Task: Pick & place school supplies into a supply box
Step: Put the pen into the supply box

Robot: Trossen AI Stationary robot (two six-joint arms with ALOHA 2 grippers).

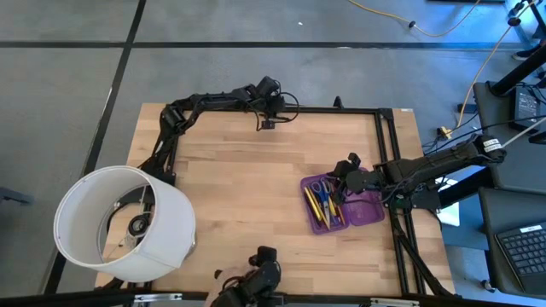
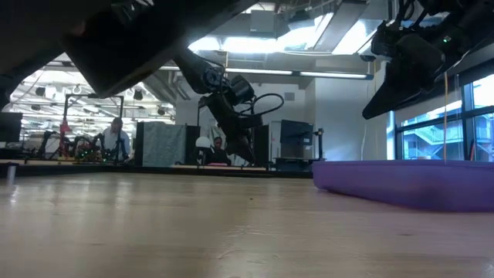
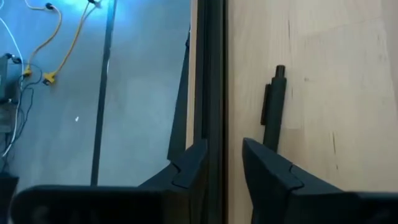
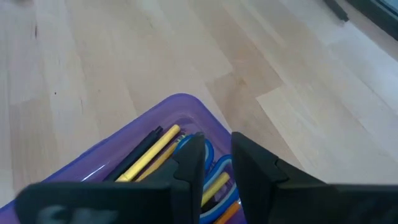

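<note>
The left gripper [image 1: 266,124] hangs over the far edge of the table [image 1: 239,188], near the black frame rail [image 3: 211,74] that runs along it, and a black pen [image 3: 273,109] lies on the wood just beyond its fingertips [image 3: 264,155]. In the left wrist view the fingers stand a narrow way apart with nothing between them; the pen sits beside one finger rather than in the gap, so it does not look gripped. The right gripper [image 1: 345,173] hovers above the purple box [image 1: 368,213], which rests open near the table's right edge. Its fingers are nearly together with a slim gap, and a yellow pencil and the blue scissor handle show between them, lying in the box below. The box already holds yellow pencils [image 4: 152,152], a dark pen, something orange and the blue-handled scissors [image 1: 319,186]. A large white cylinder [image 1: 128,223] stands at the near left corner, well apart from the work. The step in hand looks like the pick of the last loose pen by the left arm. The next move calls for lining the gap up over the pen's barrel, clear of the rail, then closing, lifting and carrying it across to the box
</note>
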